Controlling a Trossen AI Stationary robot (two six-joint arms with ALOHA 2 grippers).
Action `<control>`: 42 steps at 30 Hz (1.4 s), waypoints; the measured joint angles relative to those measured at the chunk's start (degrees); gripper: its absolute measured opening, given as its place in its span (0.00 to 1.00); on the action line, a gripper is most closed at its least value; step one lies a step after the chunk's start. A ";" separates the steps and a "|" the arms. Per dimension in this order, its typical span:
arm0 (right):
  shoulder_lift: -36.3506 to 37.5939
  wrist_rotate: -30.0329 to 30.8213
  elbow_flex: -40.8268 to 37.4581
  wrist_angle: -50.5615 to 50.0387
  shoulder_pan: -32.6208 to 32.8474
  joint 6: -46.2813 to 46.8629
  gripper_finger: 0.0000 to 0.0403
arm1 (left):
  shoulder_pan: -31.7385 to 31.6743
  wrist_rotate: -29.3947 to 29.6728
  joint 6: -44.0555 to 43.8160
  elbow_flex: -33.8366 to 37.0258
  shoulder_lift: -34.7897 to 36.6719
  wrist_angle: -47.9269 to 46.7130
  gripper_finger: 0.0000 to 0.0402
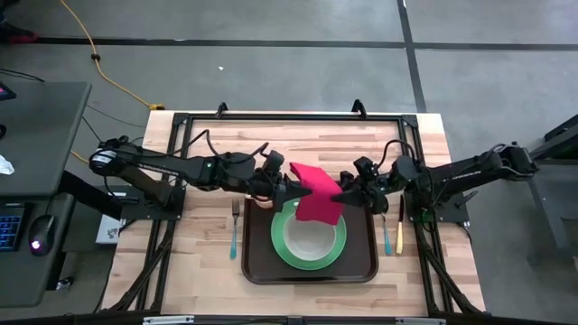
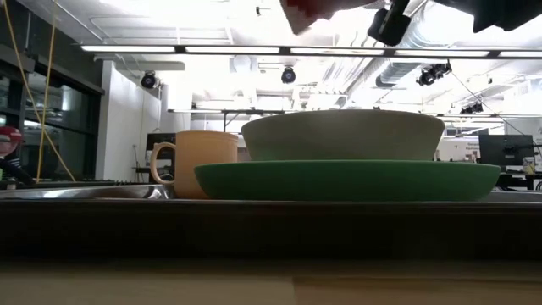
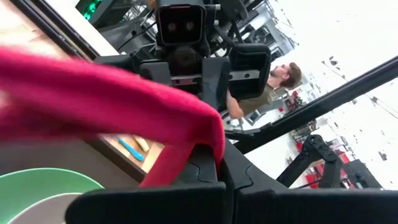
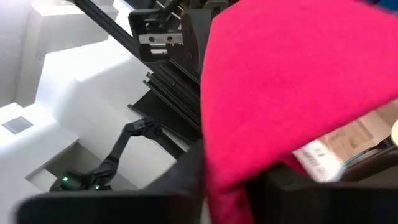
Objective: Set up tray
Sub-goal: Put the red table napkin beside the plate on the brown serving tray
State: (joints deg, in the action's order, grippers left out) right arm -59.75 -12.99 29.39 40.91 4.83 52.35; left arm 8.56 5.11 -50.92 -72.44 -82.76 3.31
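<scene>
High view: the tray (image 1: 262, 271) lies mid-worktop, carrying a green plate (image 1: 336, 250) and bowl (image 1: 307, 239). Above it, the left tool (image 1: 291, 190) and right tool (image 1: 340, 195) each clench an edge of the red napkin (image 1: 316, 197). The tray looks rigid, light and smooth; its raised rim seems the best hold.

Low view: a mug (image 2: 193, 161) stands beside the plate.

Left wrist view: the napkin hangs limp, clearly soft.

Right wrist view: a white tag (image 4: 317, 158) shows, its writing unreadable.
</scene>
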 joint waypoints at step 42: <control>0.11 -0.50 0.02 -0.02 -0.34 -1.13 0.00 | 0.02 -1.33 4.22 -0.07 4.14 -13.67 0.55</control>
State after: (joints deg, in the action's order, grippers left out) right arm -59.64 -13.50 29.41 40.89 4.49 51.21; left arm 8.58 3.78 -46.70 -72.51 -78.62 -10.37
